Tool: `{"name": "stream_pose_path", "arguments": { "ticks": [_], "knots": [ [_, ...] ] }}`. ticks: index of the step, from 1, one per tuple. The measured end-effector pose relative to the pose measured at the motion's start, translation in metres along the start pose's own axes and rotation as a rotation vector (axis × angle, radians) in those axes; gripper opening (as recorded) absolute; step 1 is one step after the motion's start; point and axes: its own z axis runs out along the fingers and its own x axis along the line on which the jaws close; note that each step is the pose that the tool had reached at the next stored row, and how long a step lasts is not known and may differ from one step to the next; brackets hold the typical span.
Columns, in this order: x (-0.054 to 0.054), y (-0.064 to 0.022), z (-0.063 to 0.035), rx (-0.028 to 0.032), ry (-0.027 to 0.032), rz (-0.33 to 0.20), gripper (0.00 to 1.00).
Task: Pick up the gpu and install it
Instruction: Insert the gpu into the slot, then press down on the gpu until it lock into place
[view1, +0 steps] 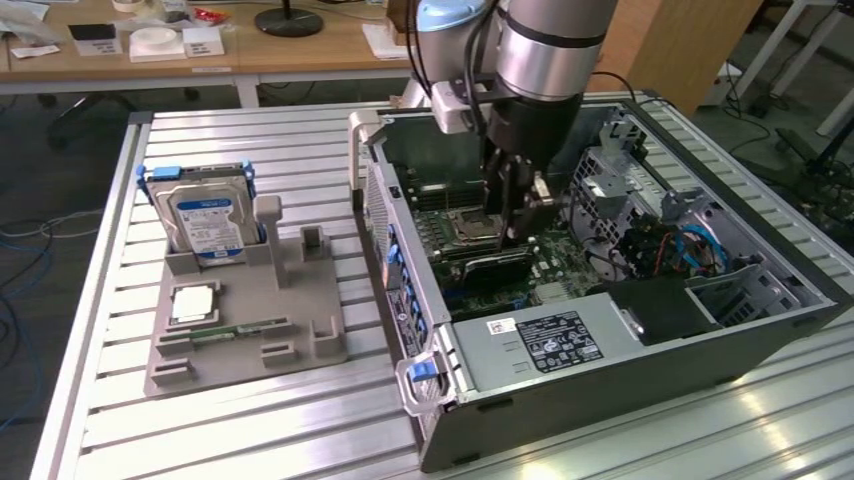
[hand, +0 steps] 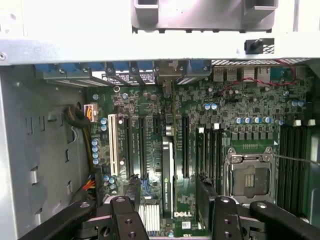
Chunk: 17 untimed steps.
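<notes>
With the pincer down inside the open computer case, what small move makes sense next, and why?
Probably raise the pincer straight up. The thin black-faced gpu card stands on edge in a slot of the green motherboard, with both fingers open and apart from it, so it seems released.

From my exterior view the arm (view1: 541, 60) hides little of the gpu (view1: 487, 262); its slot seating I can't tell.

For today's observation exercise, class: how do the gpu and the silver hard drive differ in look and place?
The gpu is dark and thin; the hard drive is silver with a blue label. The gpu stands on the motherboard inside the computer case, the hard drive in a grey holder outside it. Both stand on edge.
</notes>
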Motion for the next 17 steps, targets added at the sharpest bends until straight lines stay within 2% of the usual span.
{"name": "stream_pose_path", "arguments": {
  "ticks": [4,17],
  "knots": [
    [-0.0001,-0.0002,-0.006,0.0,0.0001,0.0,0.58],
    [-0.0001,-0.0002,-0.0061,0.0,0.0,0.0,0.58]
  ]
}}
